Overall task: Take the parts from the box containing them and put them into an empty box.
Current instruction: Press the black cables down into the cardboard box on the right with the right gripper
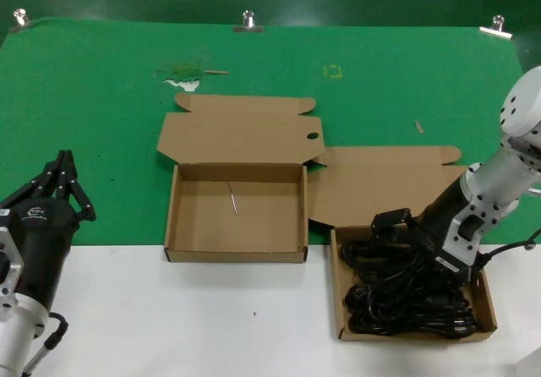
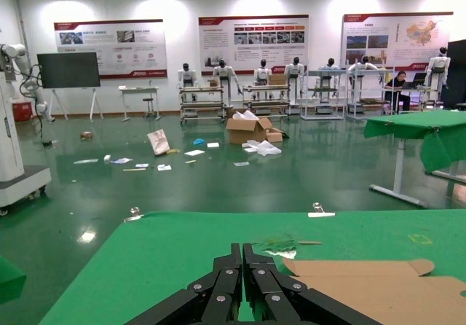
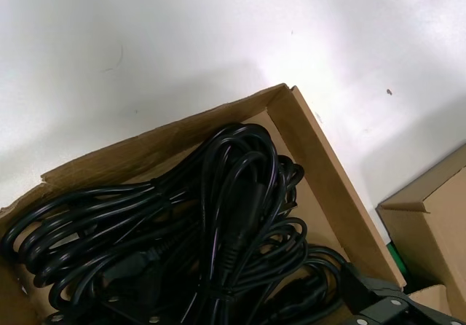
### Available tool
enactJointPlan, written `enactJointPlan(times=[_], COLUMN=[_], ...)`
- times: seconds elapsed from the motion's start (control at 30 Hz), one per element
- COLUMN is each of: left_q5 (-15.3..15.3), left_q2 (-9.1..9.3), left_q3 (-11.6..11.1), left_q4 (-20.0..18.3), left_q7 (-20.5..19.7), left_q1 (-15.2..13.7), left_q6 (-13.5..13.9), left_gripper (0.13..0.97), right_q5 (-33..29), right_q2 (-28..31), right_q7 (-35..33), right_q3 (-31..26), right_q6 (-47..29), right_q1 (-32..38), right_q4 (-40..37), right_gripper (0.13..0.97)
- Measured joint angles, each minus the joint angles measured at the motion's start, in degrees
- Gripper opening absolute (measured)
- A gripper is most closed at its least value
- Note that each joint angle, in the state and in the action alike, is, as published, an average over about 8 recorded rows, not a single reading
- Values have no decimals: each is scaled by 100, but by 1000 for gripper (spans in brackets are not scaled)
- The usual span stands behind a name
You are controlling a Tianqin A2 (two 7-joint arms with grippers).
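Nearest me, the white front strip of the table (image 1: 211, 318) is smooth and bare-looking. On it, at my right, sits the full box (image 1: 485, 297), brown corrugated card with a thin folded rim. It is packed with cords (image 1: 406, 297): thin, rubbery black cable in loose loops, with chunky plugs among them. I cannot count the bundles; they tangle into one mass. My right gripper (image 1: 390, 222) is down at the far left corner of that box, over the cords. It is wide open; the right wrist view shows only a dark corner of it above the loops.

My left gripper (image 1: 63, 178) hangs at the left edge of the table, well apart from both boxes, its black fingers (image 2: 233, 285) pressed together and holding nothing.

Farther off, half on the green cloth (image 1: 93, 98), stands the empty box (image 1: 237, 250), a wide short tray of the same card, with one thin pale sliver (image 1: 232, 199) on its floor. I count two boxes, each with its lid flap lying open and flat behind it.

At the cloth's far edge are three metal clips (image 1: 248, 20).
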Motion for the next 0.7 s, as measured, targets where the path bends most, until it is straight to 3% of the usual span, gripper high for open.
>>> enactJointPlan(times=[0.2,0.33,0.7], left_q5=[0,0,0], left_q2=[0,0,0], left_q3=[0,0,0], left_q4=[0,0,0], left_q7=[0,0,0], left_q1=[0,0,0], left_q6=[0,0,0], left_gripper=[151,151,151], right_q5=[-18,-17,0], right_q2=[8,17,30], right_q7=[25,42,49], right_q3=[23,47,112], right_q6=[-28,-50,-137], right_q1=[20,18,-21], right_q4=[2,4,8], right_gripper=[803,803,570])
